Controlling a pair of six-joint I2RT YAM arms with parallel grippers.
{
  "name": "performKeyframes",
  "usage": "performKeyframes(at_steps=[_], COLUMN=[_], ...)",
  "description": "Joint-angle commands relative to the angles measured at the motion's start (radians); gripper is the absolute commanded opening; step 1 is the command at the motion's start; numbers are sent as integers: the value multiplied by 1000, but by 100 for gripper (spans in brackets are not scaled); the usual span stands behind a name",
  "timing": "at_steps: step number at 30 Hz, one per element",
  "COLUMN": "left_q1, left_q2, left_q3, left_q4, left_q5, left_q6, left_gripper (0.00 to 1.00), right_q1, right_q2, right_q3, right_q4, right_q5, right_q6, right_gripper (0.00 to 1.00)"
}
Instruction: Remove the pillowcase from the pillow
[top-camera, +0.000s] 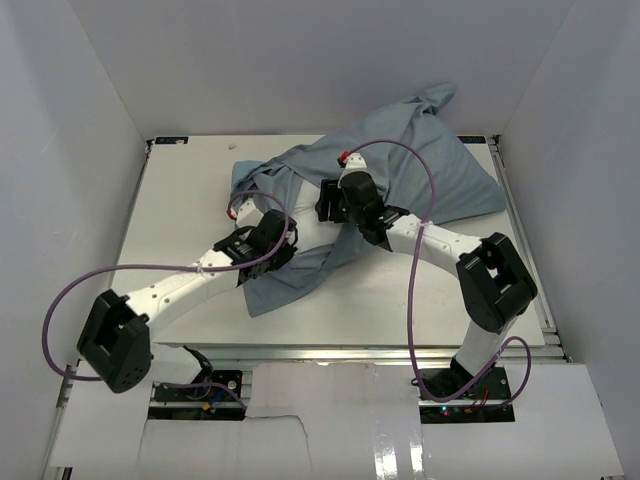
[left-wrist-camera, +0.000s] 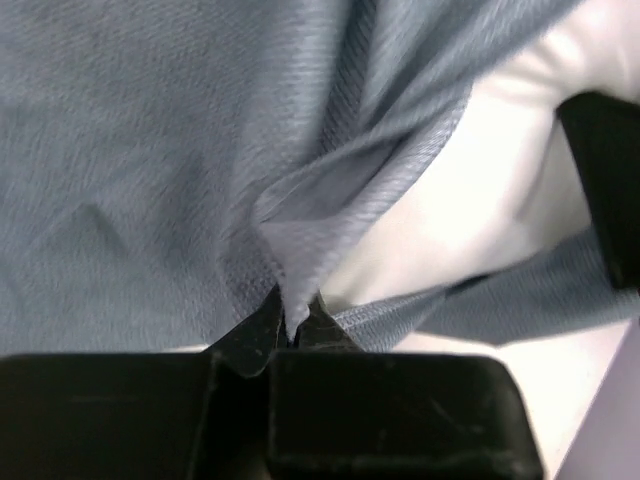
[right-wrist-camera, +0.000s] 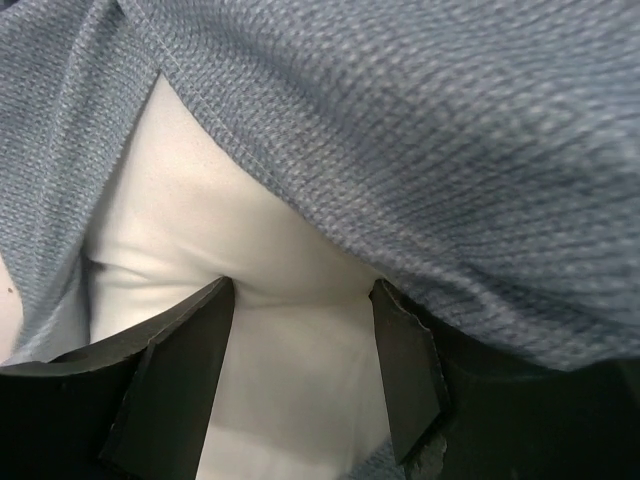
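1. Pillowcase (top-camera: 440, 180): grey-blue cloth, lying rumpled across the middle and far right of the table (top-camera: 180, 210), one corner riding up the back wall. No stripes are showing in any view.
2. Pillow (right-wrist-camera: 200, 220): white and puffy, showing only where the cloth opens between the two arms. The rest is lying under or inside the cover.
3. Left gripper (left-wrist-camera: 295, 325): fingers are pinching closed on a raised fold of the pillowcase, just beside the exposed white filling.
4. Right gripper (right-wrist-camera: 300, 370): fingers are standing apart and gripping nothing, resting against bare pillow, with the stitched edge of the cover lying just above them.
5. Step in hand, as judged: the opening is being worked, one arm holding cloth while the other is reaching for the pillow. The cover is only partly off.
6. Next move, as judged: the right fingers are needing to close on pillow alone, not on the cloth edge. The two arms would then be pulling apart, cloth one way, filling the other.
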Motion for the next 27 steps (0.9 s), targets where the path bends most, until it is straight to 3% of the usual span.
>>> performKeyframes(at_steps=[1, 5, 9, 13, 16, 18, 27], left_q1=[1, 1, 1, 1, 1, 1, 6], left_q2=[-163, -234, -202, -96, -83, -120, -382], left_q3=[-85, -199, -293, -283, -271, -297, -483], left_q4=[-41, -43, -25, -29, 27, 136, 399], left_q5=[-53, -75, -130, -156, -115, -55, 19], left_q6=[33, 36, -15, -65, -16, 74, 166], left_gripper=[0, 0, 0, 0, 0, 0, 0], right_q1=[-67, -99, -107, -107, -102, -76, 91], right_q2=[27, 48, 67, 67, 24, -49, -239], right_q3=[32, 67, 107, 117, 88, 26, -118], right_q4=[-63, -79, -102, -111, -79, -27, 51], right_q5=[60, 57, 55, 24, -66, -81, -77], right_q6=[-23, -29, -44, -70, -121, -147, -202], right_gripper=[64, 64, 64, 64, 66, 68, 84])
